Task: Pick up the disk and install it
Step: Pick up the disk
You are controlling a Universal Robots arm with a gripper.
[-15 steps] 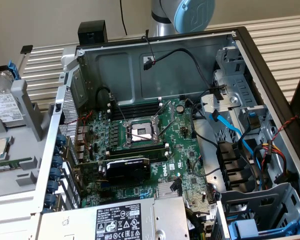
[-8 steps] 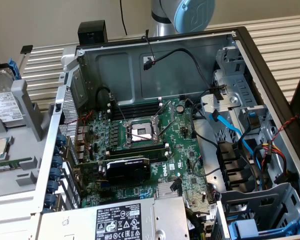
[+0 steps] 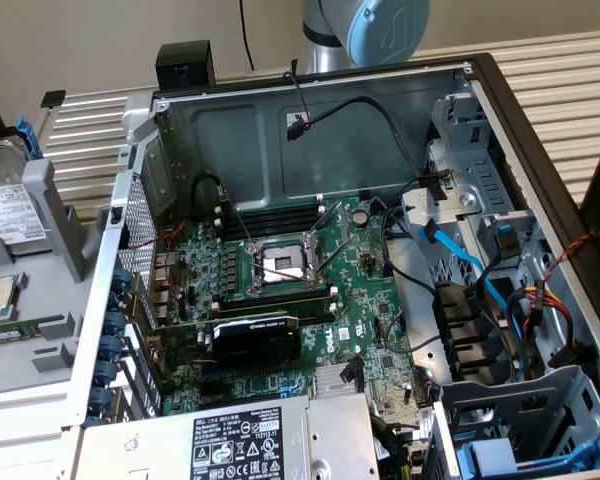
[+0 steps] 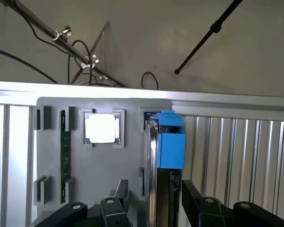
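We judge the task to be at its very start: nothing is picked up yet and nothing is installed. In the wrist view the gripper [image 4: 155, 189] stands over the disk [image 4: 164, 161], which sits on edge in its slot of the grey holder [image 4: 109, 170]. Its blue frame lies just beyond the fingertips. The fingers [image 4: 122, 194] are apart, one on each flank of the disk. We see a clear gap between one finger and the disk's metal side. The other finger is close beside the blue-framed side, though we cannot tell whether it touches. So we read the disk as straddled, not clamped, and seated in the holder. The chip [image 4: 101, 128] lies in its own pocket of the holder, outside the fingers and well apart from them. In the exterior view the disk [image 3: 8, 215] shows its white label at the holder end, just left of the open case [image 3: 310, 130]. The bay [image 3: 470, 180] inside the case holds cables and no disk that we can make out. The grasp, the lift, the carry to the case and the seating all remain undone.
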